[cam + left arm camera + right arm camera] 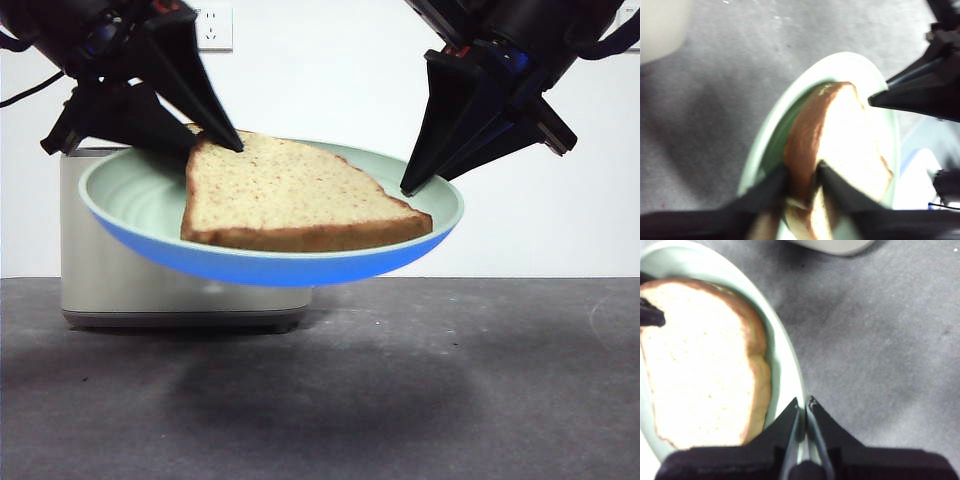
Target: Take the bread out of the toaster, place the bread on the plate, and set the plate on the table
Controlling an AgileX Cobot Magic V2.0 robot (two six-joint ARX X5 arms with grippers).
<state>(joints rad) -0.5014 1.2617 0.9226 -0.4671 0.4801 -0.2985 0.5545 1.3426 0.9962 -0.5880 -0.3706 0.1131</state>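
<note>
Aloft: right hand (803, 405) pinches plate (130, 195) rim; left hand (801, 175) releases bread (290, 190).

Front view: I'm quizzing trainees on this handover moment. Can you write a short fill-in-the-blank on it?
1. The right gripper is shut on the rim of the ____.
2. The left gripper is letting go of the ____.
3. The plate is held above the ____.
4. Behind the plate stands a cream ____.

Missing words: plate; bread; table; toaster

No readable text, label, brand or number shows on anything in these views
</note>
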